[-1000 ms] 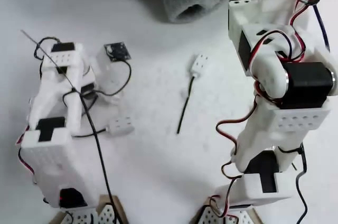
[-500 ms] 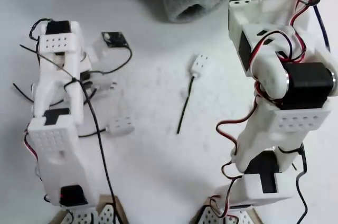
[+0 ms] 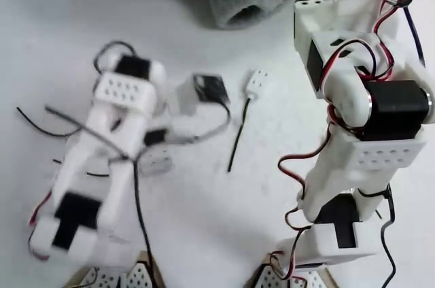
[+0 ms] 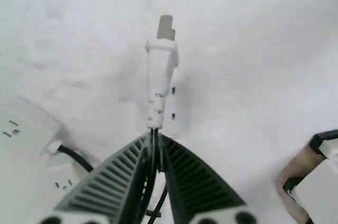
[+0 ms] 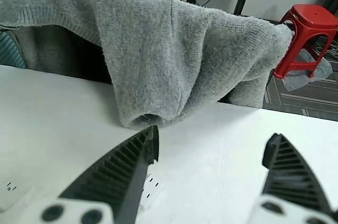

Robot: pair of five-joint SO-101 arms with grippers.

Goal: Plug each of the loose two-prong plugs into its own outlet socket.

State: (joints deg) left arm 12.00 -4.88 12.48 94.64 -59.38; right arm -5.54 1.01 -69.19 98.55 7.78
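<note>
**One plug gripped, at least three sockets on the bench**

The left jaws are clenched on the tail end of one white two-prong plug (image 4: 161, 71), right where its thin black cord (image 4: 153, 147) comes out. The plug sticks straight out beyond the jaw tips over the white bench (image 4: 253, 49), with its prongs pointing away from the jaws. Whether it touches the bench cannot be told. Near the jaws, off to one side, lies a white socket (image 4: 29, 145) with a black cord running from it.

From above, the left arm (image 3: 102, 138) stretches across the bench (image 3: 204, 227) toward its middle. At least three sockets can be counted. One socket (image 3: 158, 161) lies just beside that arm. Another socket (image 3: 257, 82) sits farther toward the right arm, apart from both arms, and its black cord (image 3: 238, 135) trails back toward the arm bases.

The right jaws are released, spread wide and holding nothing, above the bench. The right arm (image 3: 367, 132) stands folded at its own side. A grey sweater (image 5: 158, 49) hangs over the bench's far edge, and one red stool (image 5: 306, 28) stands on the floor behind.
</note>
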